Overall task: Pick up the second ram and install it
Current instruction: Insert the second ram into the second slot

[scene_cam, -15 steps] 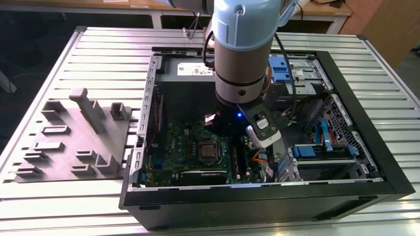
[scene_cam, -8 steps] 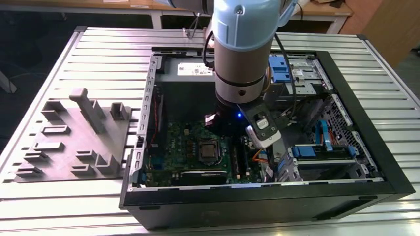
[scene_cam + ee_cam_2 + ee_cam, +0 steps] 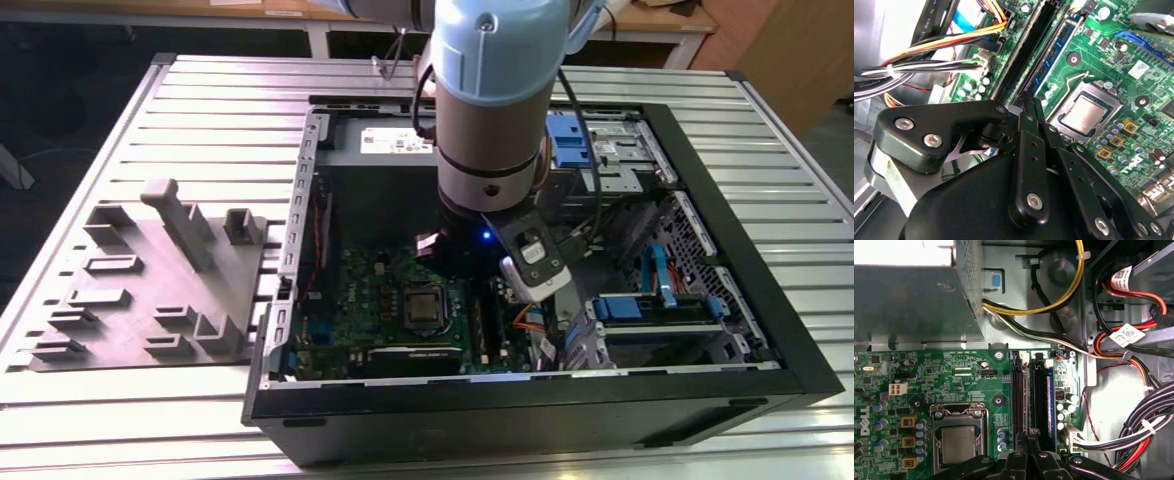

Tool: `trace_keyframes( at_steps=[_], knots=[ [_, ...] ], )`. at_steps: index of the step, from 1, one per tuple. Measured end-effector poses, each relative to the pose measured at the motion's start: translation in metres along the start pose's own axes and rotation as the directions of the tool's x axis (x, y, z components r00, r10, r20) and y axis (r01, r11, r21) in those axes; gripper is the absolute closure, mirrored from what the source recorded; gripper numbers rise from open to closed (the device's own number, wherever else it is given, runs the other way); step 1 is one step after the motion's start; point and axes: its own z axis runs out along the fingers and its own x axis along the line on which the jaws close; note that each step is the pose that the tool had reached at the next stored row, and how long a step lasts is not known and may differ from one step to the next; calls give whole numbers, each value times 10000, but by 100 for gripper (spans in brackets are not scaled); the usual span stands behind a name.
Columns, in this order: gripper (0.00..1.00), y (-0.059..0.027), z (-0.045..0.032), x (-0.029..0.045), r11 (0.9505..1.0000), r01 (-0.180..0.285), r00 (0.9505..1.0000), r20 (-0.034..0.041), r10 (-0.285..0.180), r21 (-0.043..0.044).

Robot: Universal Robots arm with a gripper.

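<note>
Gripper (image 3: 1026,441) fingertips pressed together, nothing visible between them, low over the motherboard (image 3: 954,371) at the near end of the memory slots, and a ram stick (image 3: 1048,390) stands seated alongside, long axis running straight away; whether it's the second one, can't tell.

Robotics lab or workshop: slotted aluminium table (image 3: 174,100), open computer case (image 3: 747,300) near its front edge, grey moulded tray (image 3: 147,290), wooden benches (image 3: 200,12) behind.
</note>
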Motion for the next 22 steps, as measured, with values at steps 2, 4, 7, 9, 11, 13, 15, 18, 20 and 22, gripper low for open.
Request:
trace_keyframes(
  at_steps=[2, 4, 7, 9, 11, 13, 15, 18, 20, 22],
  knots=[
    [89, 0, 9, 1, 10000, 1, 10000, -2, -1, 1],
    [89, 0, 20, 2, 10000, 0, 10000, 1, 0, -6],
    [89, 0, 20, 2, 10000, 0, 10000, 0, 0, -3],
    [89, 0, 32, 3, 10000, 0, 10000, 0, 0, -5],
    [89, -1, 33, 3, 10000, 0, 10000, -1, 0, -1],
    [89, -1, 36, 3, 10000, 0, 10000, 0, 0, -4],
    [89, -1, 37, 3, 10000, 0, 10000, 0, 0, -4],
    [89, -1, 40, 4, 10000, 0, 10000, 0, 0, -3],
    [89, -1, 41, 4, 10000, 0, 10000, 0, 0, -4],
    [89, -1, 48, 4, 10000, -1, 10000, 2, 1, -8]
  ],
)
